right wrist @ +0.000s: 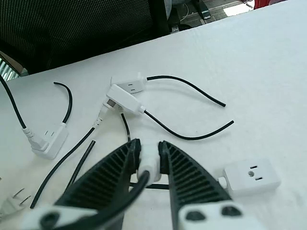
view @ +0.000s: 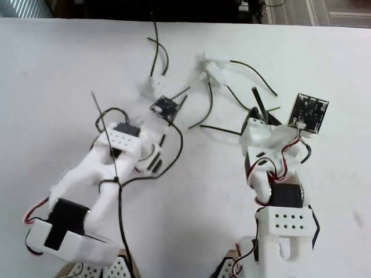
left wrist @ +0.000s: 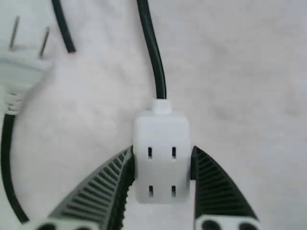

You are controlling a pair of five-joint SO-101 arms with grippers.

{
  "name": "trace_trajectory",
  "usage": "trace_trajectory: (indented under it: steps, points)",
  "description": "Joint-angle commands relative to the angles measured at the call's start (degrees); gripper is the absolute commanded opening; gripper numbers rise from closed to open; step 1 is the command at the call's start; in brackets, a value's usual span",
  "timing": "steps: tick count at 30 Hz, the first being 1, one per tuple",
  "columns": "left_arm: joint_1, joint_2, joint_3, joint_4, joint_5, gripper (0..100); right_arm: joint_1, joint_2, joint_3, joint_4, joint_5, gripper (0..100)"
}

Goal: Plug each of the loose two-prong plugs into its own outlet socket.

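While the left claw pinched the socket flat on the worktop, the right claw gripped a plug; it should, I'd judge, be squared to the slots before pushing.

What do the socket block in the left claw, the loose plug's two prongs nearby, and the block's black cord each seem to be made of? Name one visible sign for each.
Socket block: likely moulded plastic; white, smooth, with rounded edges.
Prongs: probably metal; thin, straight, grey blades.
Cord: apparently a rubber or vinyl sheath; black, smooth, gently curving.
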Motion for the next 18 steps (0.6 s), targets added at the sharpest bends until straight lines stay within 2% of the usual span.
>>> trace_trajectory:
  steps: [1,6,9,14,16,18]
  points:
    - [4.18,0.48,-1.76,-0.79,-0.79,3,-0.22,0.13,-0.44,-1.10,0.62,1.9]
    - [6.81,0.48,-5.10,-0.97,-0.88,3,-0.22,0.13,-0.44,-1.10,0.62,1.9]
    - [8.31,0.84,-7.47,-1.41,-4.57,3,-0.22,0.13,-0.44,-1.10,0.62,1.9]
    - [9.01,0.92,-7.74,-7.03,-6.77,3,-0.22,0.13,-0.44,-1.10,0.62,1.9]
    - [8.75,0.92,-7.74,-7.47,-6.42,6,-0.22,0.13,-0.44,-1.10,0.62,1.9]
    - [8.66,0.92,-7.65,-7.12,-6.24,15,-0.31,0.13,-0.44,-1.10,0.62,1.9]
